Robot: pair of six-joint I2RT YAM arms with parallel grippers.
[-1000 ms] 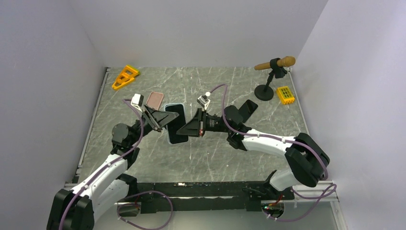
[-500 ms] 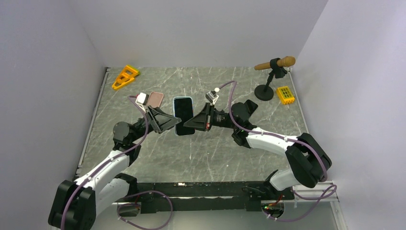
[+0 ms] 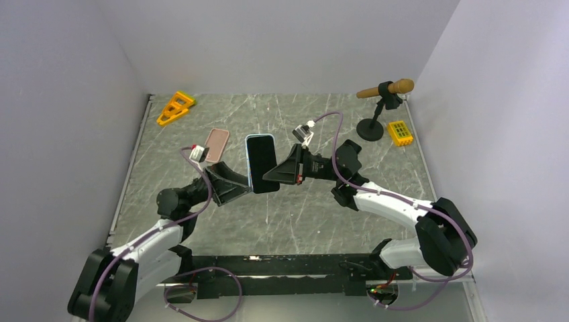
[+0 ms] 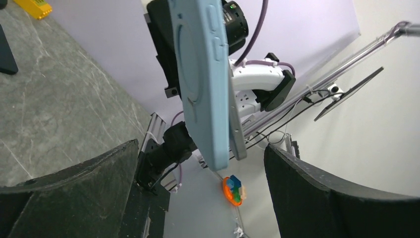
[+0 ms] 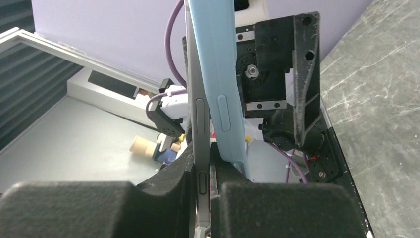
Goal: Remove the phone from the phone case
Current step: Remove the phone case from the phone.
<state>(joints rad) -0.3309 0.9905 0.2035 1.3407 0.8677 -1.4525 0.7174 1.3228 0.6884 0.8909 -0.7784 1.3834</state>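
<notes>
The phone, dark screen up, sits in a light-blue case and is held in the air over the table's middle. My right gripper is shut on the phone's right edge. In the right wrist view my right gripper clamps the phone's grey side, and the case stands peeled away from it at the near end. My left gripper is open just left of the phone. In the left wrist view the case's back and the phone's edge hang above my left gripper, untouched by either finger.
A pink phone-shaped item lies on the table behind my left arm. An orange triangular piece is at the back left. A microphone on a black stand and a yellow block are at the back right.
The phone in its case has been carried a little further up and slightly right by my right gripper. My left gripper has dropped back toward the near left.
</notes>
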